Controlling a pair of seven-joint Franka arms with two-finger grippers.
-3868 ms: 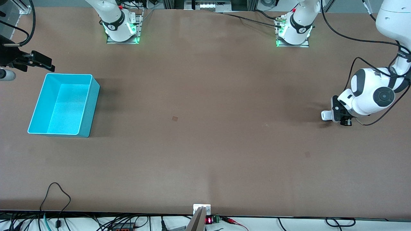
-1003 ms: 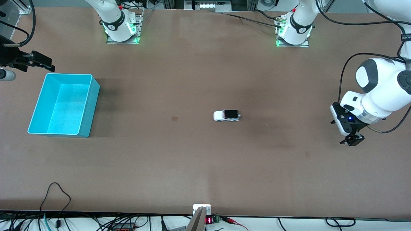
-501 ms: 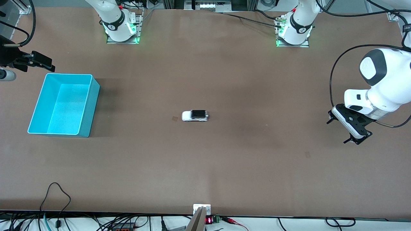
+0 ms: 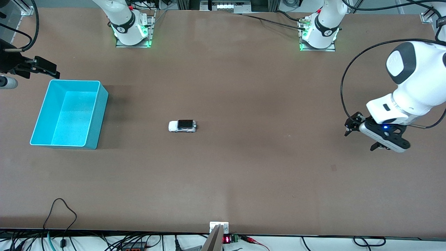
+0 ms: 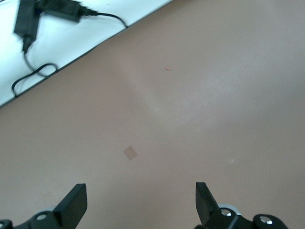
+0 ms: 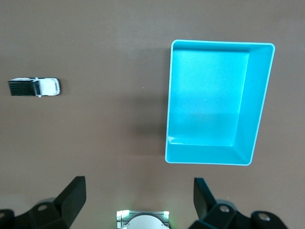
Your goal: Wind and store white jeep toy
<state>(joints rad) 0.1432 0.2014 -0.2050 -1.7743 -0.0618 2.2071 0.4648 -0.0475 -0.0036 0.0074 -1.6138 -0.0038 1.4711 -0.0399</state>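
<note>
Your left gripper (image 4: 362, 135) hung with fingers apart over the table's (image 4: 244, 174) left-arm end. Your right gripper (image 6: 138, 202), also spread, waited high beside the cyan bin (image 4: 99, 115). The white jeep toy (image 4: 182, 126) stood mid-table, at the bin's three o'clock. Descend squarely and pinch its sides.

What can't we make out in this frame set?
- Right tool: front view cuts it off at the edge; only the finger tips show in the right wrist view.
- White jeep toy: too small in the front and right wrist views to show any winding part or whether its wheels turn.
- Left tool: body cropped in the left wrist view.
</note>
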